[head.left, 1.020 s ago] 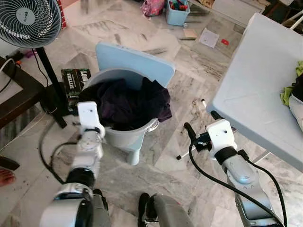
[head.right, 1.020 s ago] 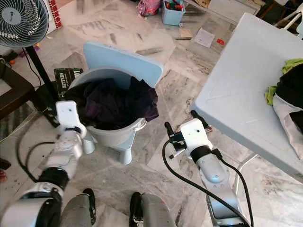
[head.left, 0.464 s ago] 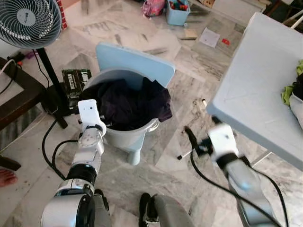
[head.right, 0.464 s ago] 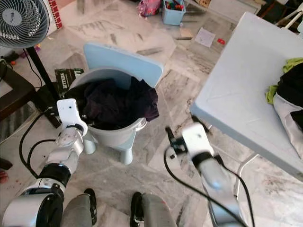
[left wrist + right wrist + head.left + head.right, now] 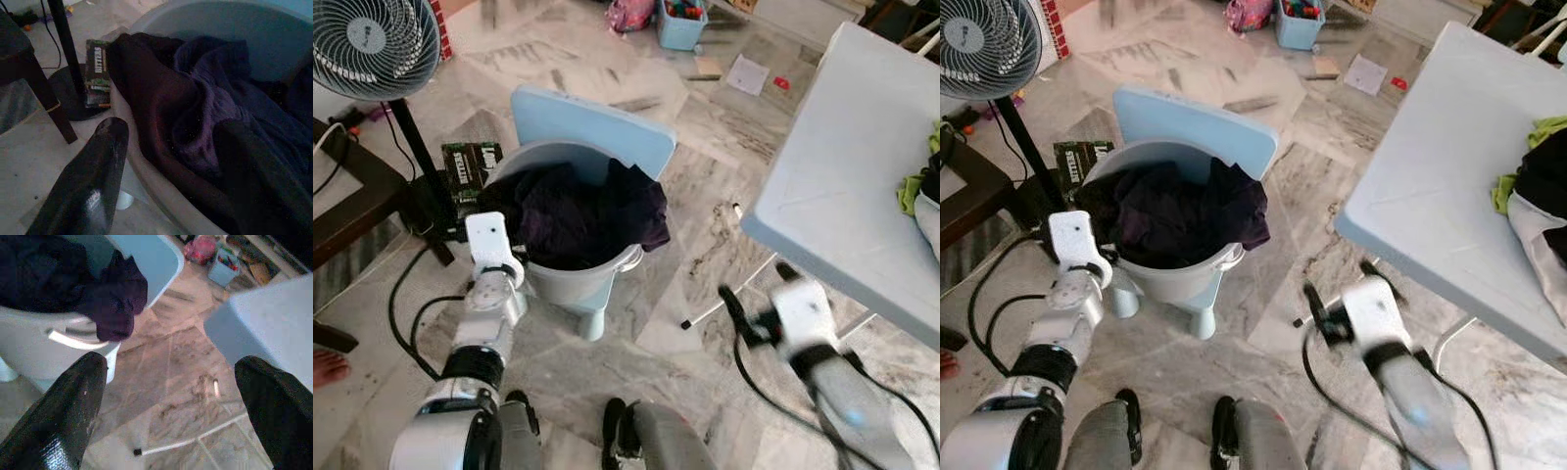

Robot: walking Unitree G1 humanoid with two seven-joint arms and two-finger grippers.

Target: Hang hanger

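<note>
Right end effector [image 5: 166, 421] moved back, blurred, fingers spread, empty

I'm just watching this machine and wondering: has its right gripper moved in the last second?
Yes. The right gripper has moved back toward the robot's body, away from the white table's corner, and looks blurred.

Printed word on a floor packet
A dark packet [image 5: 97, 73] beyond the left gripper [image 5: 161, 161] reads "BITTERS" in white, near the basket.
</note>
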